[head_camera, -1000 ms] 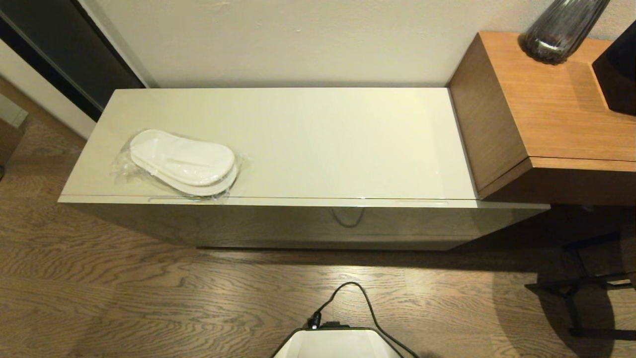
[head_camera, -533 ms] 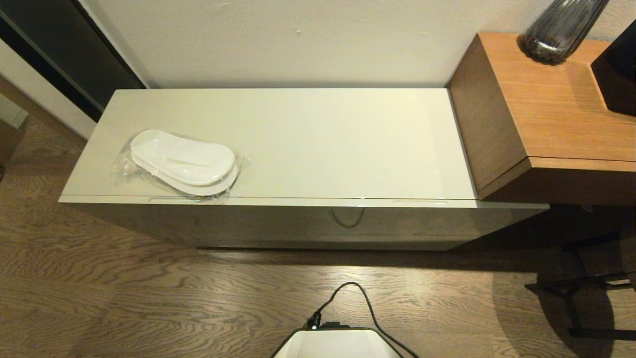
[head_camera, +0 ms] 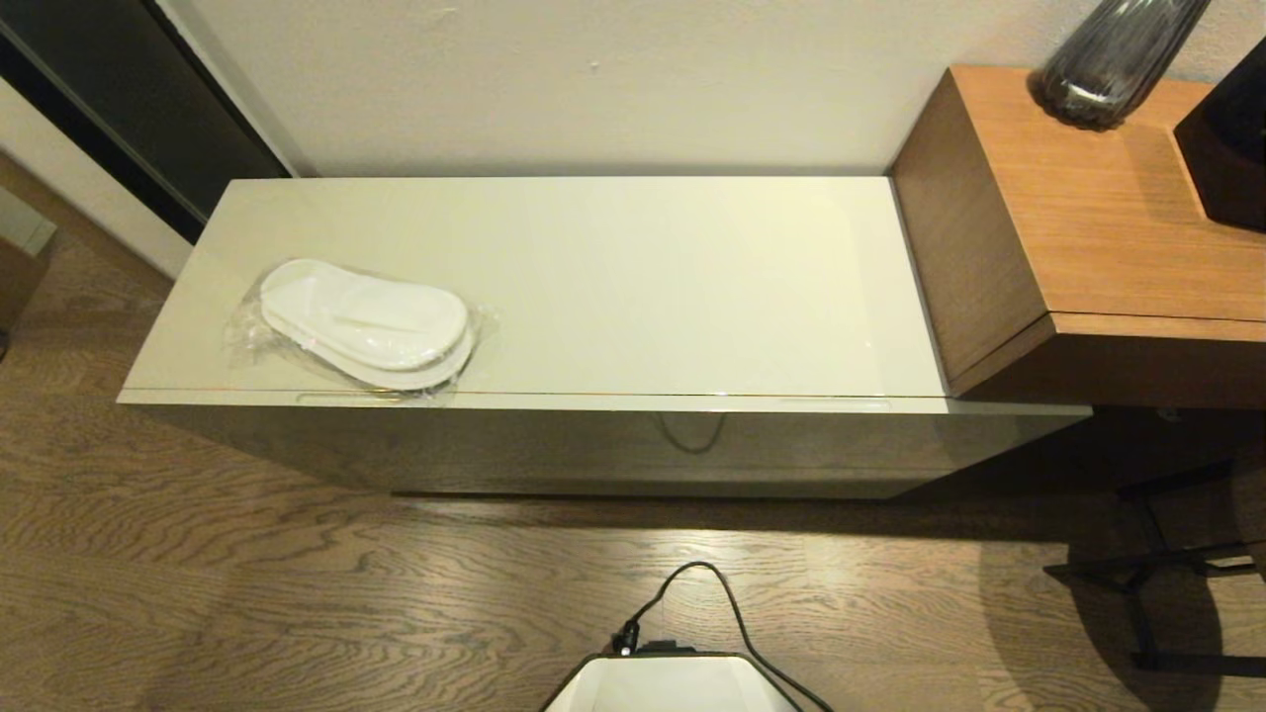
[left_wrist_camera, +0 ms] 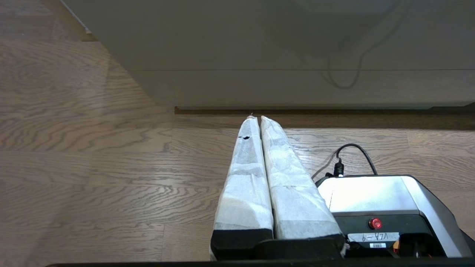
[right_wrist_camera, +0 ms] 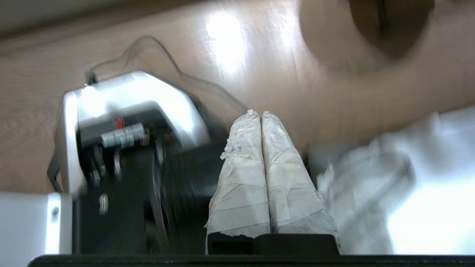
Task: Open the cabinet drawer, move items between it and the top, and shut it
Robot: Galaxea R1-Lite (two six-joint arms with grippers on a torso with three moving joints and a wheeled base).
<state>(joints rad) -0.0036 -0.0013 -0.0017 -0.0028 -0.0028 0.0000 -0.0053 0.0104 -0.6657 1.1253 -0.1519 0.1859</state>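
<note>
1. Slippers [head_camera: 364,323], one bagged white pair, lie on the top [head_camera: 643,277] toward my left end, near its front edge.
2. The cabinet drawer [head_camera: 593,445] sits pushed in, front flush.
3. My left gripper [left_wrist_camera: 256,118] hangs low over the wooden floor [left_wrist_camera: 92,167] before the cabinet, fingers pressed together, empty.
4. My right gripper [right_wrist_camera: 256,112] hangs beside my base [right_wrist_camera: 126,111], fingers together, empty.

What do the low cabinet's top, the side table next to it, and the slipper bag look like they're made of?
The top: glossy cream lacquer or laminate, judging by its soft reflections. The side table: matte brown wood or veneer, showing grain. The slipper bag: thin clear plastic, crinkled and shiny around the white slippers.
</note>
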